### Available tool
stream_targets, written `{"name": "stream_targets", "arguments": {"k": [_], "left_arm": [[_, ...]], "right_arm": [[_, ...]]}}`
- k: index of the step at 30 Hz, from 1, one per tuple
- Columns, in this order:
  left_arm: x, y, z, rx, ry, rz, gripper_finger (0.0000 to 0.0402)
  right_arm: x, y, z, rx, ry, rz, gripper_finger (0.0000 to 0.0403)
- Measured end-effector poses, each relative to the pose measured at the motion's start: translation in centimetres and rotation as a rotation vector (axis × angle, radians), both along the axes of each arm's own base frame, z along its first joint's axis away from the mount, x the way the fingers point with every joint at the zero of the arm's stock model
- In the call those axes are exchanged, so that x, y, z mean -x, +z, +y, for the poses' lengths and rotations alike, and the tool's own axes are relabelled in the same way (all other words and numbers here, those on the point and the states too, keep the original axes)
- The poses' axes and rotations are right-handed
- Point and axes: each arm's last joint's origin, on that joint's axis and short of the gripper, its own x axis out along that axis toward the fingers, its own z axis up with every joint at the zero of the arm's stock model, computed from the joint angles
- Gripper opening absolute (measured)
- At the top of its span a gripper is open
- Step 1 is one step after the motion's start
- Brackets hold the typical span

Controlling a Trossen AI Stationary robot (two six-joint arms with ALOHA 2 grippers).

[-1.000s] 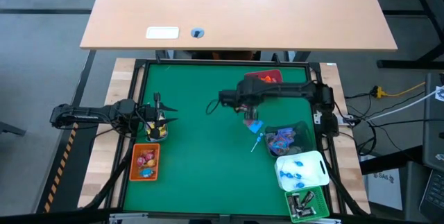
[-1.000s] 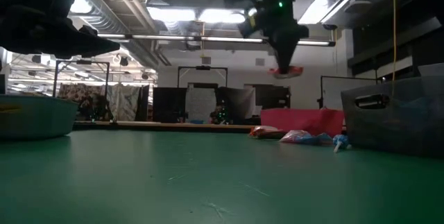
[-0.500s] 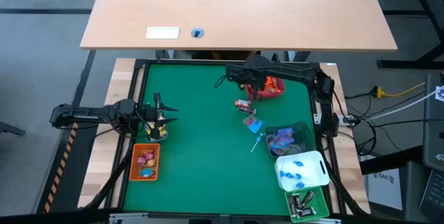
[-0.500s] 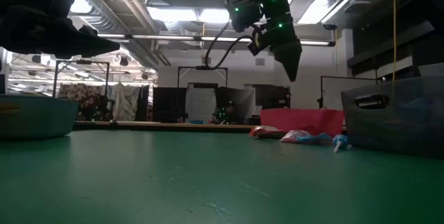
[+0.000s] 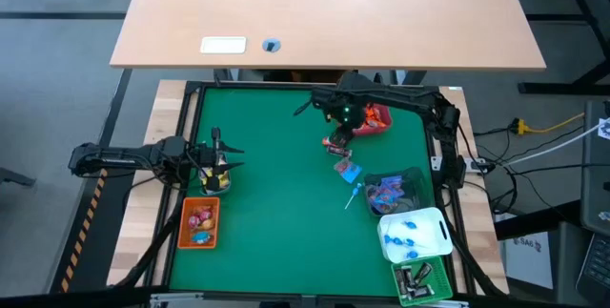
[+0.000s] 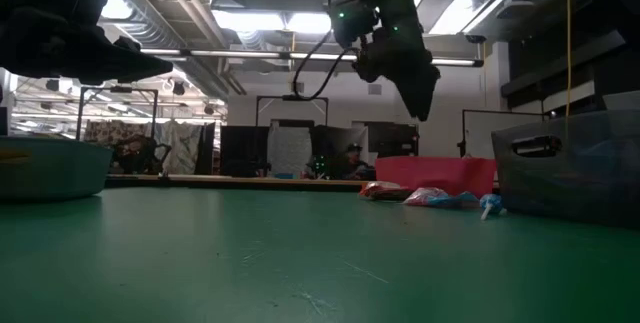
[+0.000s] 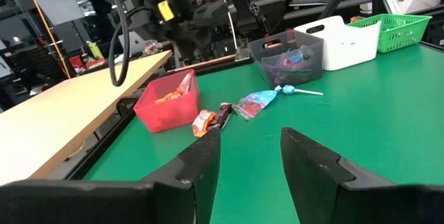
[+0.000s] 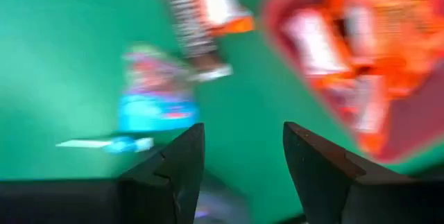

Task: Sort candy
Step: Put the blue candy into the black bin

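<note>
Green table mat (image 5: 276, 213), largely bare at centre. Right gripper (image 5: 335, 129) hovers, fingers spread and empty, beside the red plastic bin (image 5: 370, 118); its wrist view is blurred. Left gripper (image 5: 221, 163), fingers apart, waits near the left edge. Loose wrapped candy (image 5: 340, 155) lies between red bin and dark grey bin (image 5: 416, 192).

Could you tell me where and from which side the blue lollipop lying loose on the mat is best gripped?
I'd grip the lollipop at its wrapped blue head, coming straight down from above. It lies flat on the mat, the head is its bulkiest part, and the thin white stick offers the fingers little to close on.
</note>
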Motion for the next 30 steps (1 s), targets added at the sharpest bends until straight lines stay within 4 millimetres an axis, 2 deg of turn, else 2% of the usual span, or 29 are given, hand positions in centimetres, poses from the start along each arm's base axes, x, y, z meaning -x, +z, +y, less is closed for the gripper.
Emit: {"name": "stream_targets", "arguments": {"k": [2, 6, 11, 19, 22, 25, 30], "left_arm": [[0.0, 0.0, 0.0, 0.0, 0.0, 0.0, 0.0141], [0.0, 0.0, 0.0, 0.0, 0.0, 0.0, 0.0141], [0.0, 0.0, 0.0, 0.0, 0.0, 0.0, 0.0141], [0.0, 0.0, 0.0, 0.0, 0.0, 0.0, 0.0141], [0.0, 0.0, 0.0, 0.0, 0.0, 0.0, 0.0141], [0.0, 0.0, 0.0, 0.0, 0.0, 0.0, 0.0141], [0.0, 0.0, 0.0, 0.0, 0.0, 0.0, 0.0141]], "right_arm": [[-0.4, 0.0, 0.6, -0.064, 0.0, -0.039, 0.0194], [-1.6, -0.1, 2.6, -0.062, 0.06, -0.107, 0.0195], [-2.7, -0.1, 6.0, -0.059, 0.153, -0.15, 0.0195], [-3.2, -0.1, 12.3, 0.096, 0.335, -0.131, 0.0195], [-3.2, -0.2, 14.1, 0.16, 0.391, -0.127, 0.0195], [-3.0, -1.2, 14.9, 0.209, 0.426, -0.105, 0.0195], [-2.0, -4.1, 14.8, 0.214, 0.454, -0.005, 0.0195]]}}
